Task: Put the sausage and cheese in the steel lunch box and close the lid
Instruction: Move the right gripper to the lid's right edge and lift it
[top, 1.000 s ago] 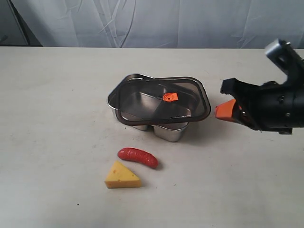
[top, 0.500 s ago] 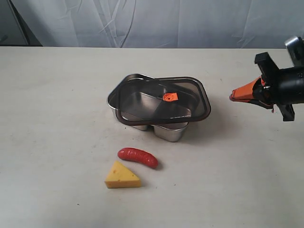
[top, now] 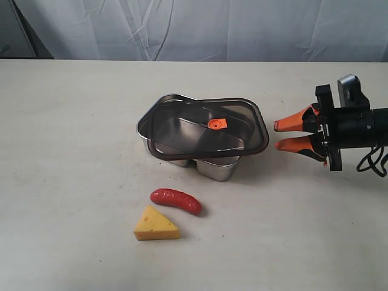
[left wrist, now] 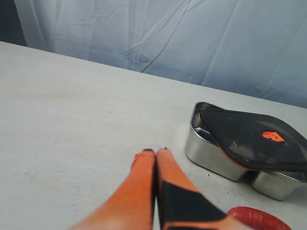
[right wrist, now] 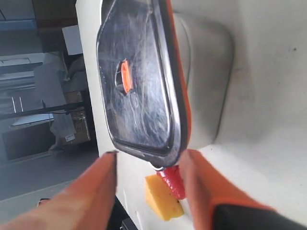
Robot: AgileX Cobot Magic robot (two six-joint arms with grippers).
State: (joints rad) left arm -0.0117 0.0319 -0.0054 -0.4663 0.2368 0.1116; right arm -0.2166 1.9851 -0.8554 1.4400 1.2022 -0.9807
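Note:
The steel lunch box (top: 213, 168) stands mid-table with the smoky lid (top: 206, 128) lying askew on top, its orange valve tab (top: 217, 123) showing. In front of it lie the red sausage (top: 176, 200) and, nearer still, the yellow cheese (top: 156, 225). My right gripper (top: 277, 136) hovers open just right of the lid's edge, fingers pointing at it. In the right wrist view the lid (right wrist: 139, 86) sits beyond the open fingers, with the sausage (right wrist: 173, 181) and cheese (right wrist: 160, 197) past it. My left gripper (left wrist: 155, 153) is shut and empty, high over the table, well away from the box (left wrist: 211, 152) and the sausage (left wrist: 256, 218).
A pale wrinkled cloth backdrop (top: 194, 27) hangs behind the table. The off-white tabletop (top: 73, 151) stretches bare to the left of the box. The left arm does not show in the exterior view.
The right arm has rotated and dropped, coming in from the right edge toward the lid; its fingers, seen together half a second ago, now stand apart. Box, lid, sausage and cheese have not moved.

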